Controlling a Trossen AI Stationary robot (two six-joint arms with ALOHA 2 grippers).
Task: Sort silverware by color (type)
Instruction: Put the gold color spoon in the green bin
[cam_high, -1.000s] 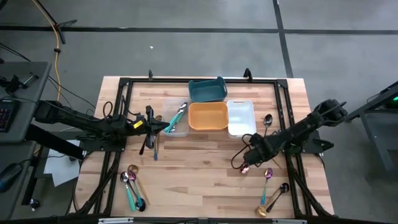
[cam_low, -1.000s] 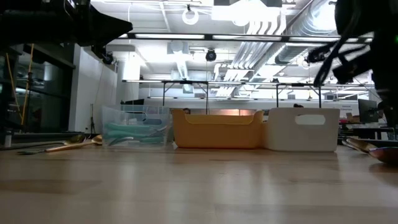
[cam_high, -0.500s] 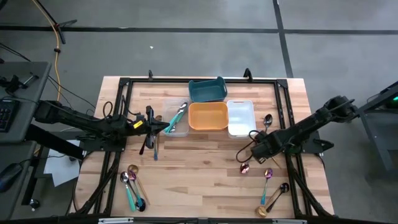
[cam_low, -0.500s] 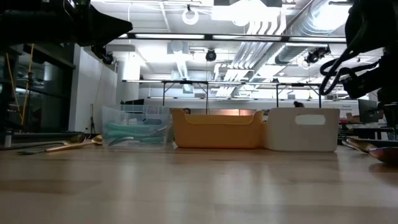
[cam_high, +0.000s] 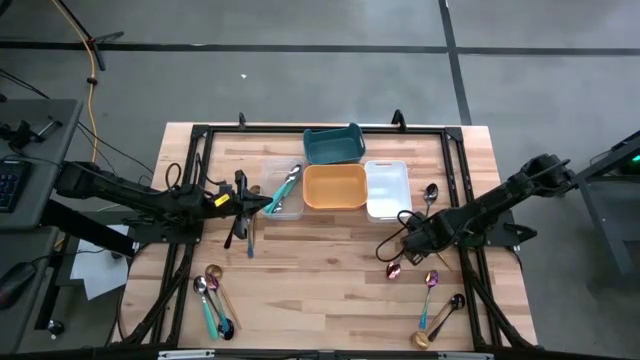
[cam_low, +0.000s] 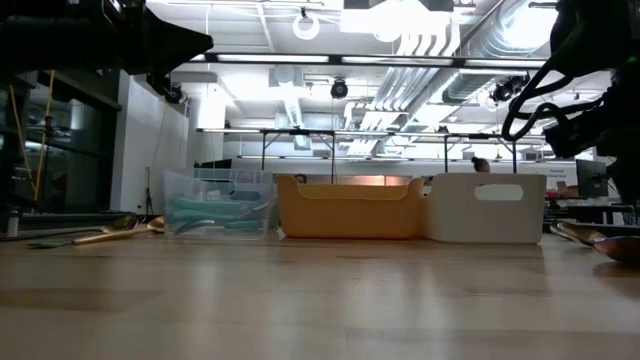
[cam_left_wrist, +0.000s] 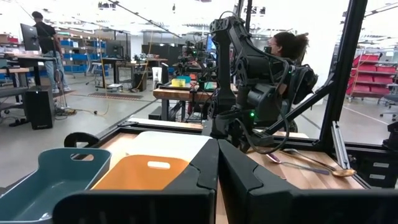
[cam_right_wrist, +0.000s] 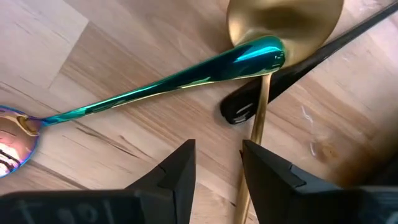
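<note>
**Silverware status: loose groups at the table's front corners and right side**

Silverware lies in three main groups. One cluster (cam_high: 213, 298) sits at the front left of the table (cam_high: 320, 280). A second group (cam_high: 436, 308) lies at the front right, and a third at the middle of the right side, with a pink-purple spoon (cam_high: 394, 270) just beside the right gripper (cam_high: 405, 257) and a dark spoon (cam_high: 430, 194) next to the white tray (cam_high: 387, 188). Teal-handled pieces (cam_high: 284, 190) rest in the clear tray (cam_high: 282, 190).

Right gripper: fingers (cam_right_wrist: 177, 177) parted, nothing between them, low over the group at the middle of the right side; its wrist view shows a teal handle (cam_right_wrist: 168, 89), a gold spoon (cam_right_wrist: 283, 25) and a black utensil (cam_right_wrist: 292, 74).

Left gripper (cam_high: 270, 205): closed, empty, hovering at the clear tray's edge.

Orange tray (cam_high: 334, 187) and teal tray (cam_high: 333, 145) stand alongside.
</note>
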